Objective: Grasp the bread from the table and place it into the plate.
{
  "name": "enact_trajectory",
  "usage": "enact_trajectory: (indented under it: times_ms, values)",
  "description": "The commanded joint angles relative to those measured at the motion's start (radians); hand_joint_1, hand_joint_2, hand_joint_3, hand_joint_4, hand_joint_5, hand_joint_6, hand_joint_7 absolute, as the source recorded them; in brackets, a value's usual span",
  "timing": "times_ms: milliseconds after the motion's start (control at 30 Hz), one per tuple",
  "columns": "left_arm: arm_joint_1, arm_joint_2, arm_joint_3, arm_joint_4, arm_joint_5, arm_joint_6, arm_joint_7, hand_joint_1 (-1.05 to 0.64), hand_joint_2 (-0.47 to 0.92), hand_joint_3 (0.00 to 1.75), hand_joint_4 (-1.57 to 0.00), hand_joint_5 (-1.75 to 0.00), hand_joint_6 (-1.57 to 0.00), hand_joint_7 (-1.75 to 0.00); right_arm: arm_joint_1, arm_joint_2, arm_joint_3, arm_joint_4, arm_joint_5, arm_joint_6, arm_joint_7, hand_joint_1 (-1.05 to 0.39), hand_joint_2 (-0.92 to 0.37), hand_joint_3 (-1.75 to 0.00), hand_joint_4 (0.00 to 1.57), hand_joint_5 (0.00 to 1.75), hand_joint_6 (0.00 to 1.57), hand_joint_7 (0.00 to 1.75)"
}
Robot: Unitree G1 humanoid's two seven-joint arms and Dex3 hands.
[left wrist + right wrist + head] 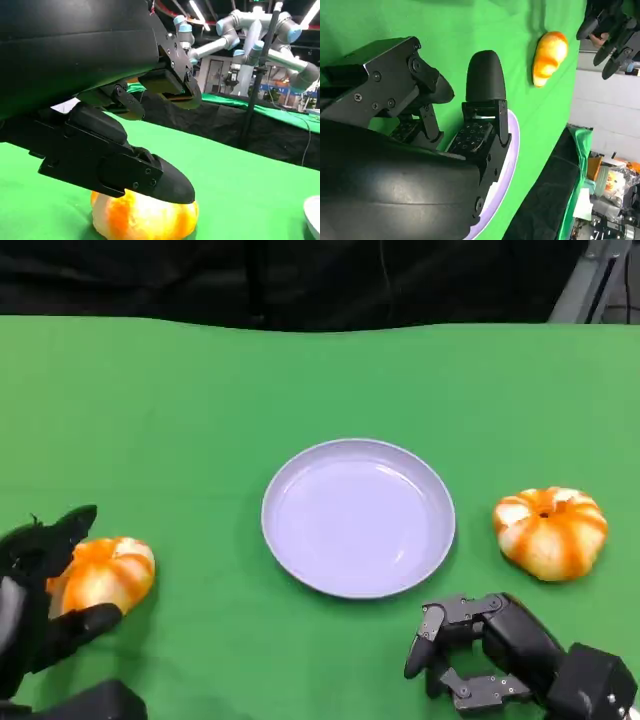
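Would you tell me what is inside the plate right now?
Nothing lies in the plate; its bare lavender inside shows. Both breads, left and right, sit on the cloth.

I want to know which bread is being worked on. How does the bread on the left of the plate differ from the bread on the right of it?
The left bread lies between the fingers of the left hand; the right bread lies free, with the right hand apart from it. The right bread shows its dark centre dimple and stripes; the left bread is partly hidden by fingers. Both are round, orange and white, on the green table, outside the plate.
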Motion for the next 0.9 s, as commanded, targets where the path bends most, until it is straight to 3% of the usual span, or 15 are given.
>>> enact_trajectory:
  times_ms: [33,500,900]
  values:
    - [-0.020,0.024,-0.018,0.043,-0.016,0.005,-0.018,-0.83,0.92,0.08,-0.66,0.00,-0.58,-0.01,-0.005,-0.011,-0.005,-0.003,0.003,-0.010,-0.002,0.22,-0.58,-1.08,0.98,1.40,0.96,1.07]
    - [-0.091,0.026,-0.076,0.176,-0.026,0.003,-0.014,-0.85,0.92,0.17,-0.65,0.00,-0.61,-0.01,-0.005,-0.011,-0.004,-0.006,0.003,-0.006,-0.002,0.20,-0.59,-1.07,0.98,1.40,0.96,1.06]
    - [-0.232,0.032,-0.150,0.430,-0.022,0.001,0.030,-0.84,0.92,0.18,-0.64,0.00,-0.64,-0.01,-0.005,-0.009,-0.004,-0.004,0.002,-0.010,-0.003,0.21,-0.59,-1.07,0.97,1.39,0.96,1.07]
